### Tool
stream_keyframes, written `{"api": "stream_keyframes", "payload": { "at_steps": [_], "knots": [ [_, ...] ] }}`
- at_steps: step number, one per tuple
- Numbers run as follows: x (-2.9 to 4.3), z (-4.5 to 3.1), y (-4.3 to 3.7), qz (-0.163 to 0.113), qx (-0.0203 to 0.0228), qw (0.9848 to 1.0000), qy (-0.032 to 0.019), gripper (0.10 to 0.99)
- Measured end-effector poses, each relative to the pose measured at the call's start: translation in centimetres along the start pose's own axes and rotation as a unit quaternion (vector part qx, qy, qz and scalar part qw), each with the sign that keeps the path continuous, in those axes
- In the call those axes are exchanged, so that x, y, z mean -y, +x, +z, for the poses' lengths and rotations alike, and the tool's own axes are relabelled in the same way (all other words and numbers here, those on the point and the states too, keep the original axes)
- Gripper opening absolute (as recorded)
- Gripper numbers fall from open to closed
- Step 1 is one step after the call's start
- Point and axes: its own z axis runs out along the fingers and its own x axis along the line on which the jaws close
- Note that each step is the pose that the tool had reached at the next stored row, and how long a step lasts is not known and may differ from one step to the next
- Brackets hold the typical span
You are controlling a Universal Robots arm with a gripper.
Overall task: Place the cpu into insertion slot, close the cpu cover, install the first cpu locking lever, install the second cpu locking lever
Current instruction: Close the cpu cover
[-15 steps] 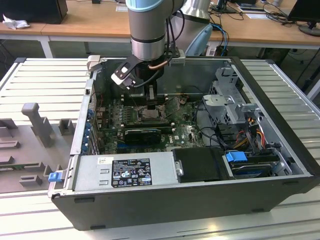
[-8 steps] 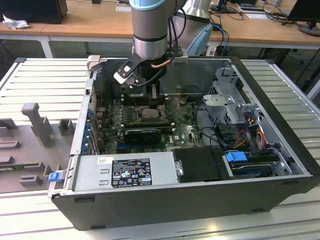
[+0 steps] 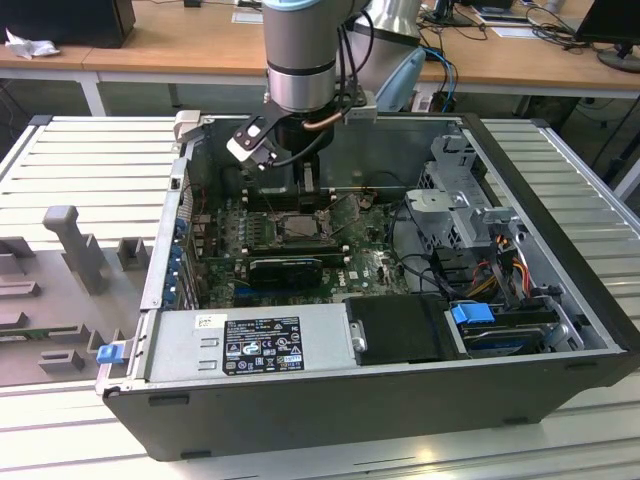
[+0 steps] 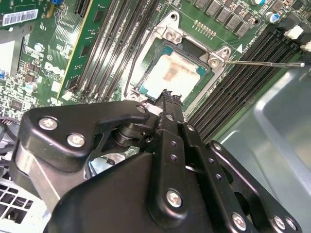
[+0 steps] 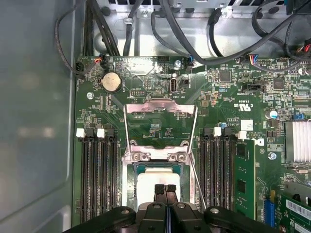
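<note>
The cpu, a pale square chip, lies flat in its socket on the green motherboard. The cpu cover, a silvery frame with a square window, stands swung open on its hinge beyond the socket. Two thin wire levers run along the socket's sides, unlatched; one lever rod sticks out sideways. My gripper hangs just above the near edge of the cpu, fingers shut together with nothing between them. In the exterior view the gripper is inside the open computer case, over the socket.
Black memory slots flank the socket. A coin battery and cable bundles sit beyond the cover. An expansion card, the power supply and a drive cage crowd the case; its grey wall is close beside.
</note>
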Motion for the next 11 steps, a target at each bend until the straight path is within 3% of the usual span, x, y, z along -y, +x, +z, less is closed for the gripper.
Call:
{"api": "stream_keyframes", "payload": {
  "at_steps": [11],
  "knots": [
    [-0.05,-0.67,0.01,0.0,0.0,1.0,0.0,0.106]
  ]
}}
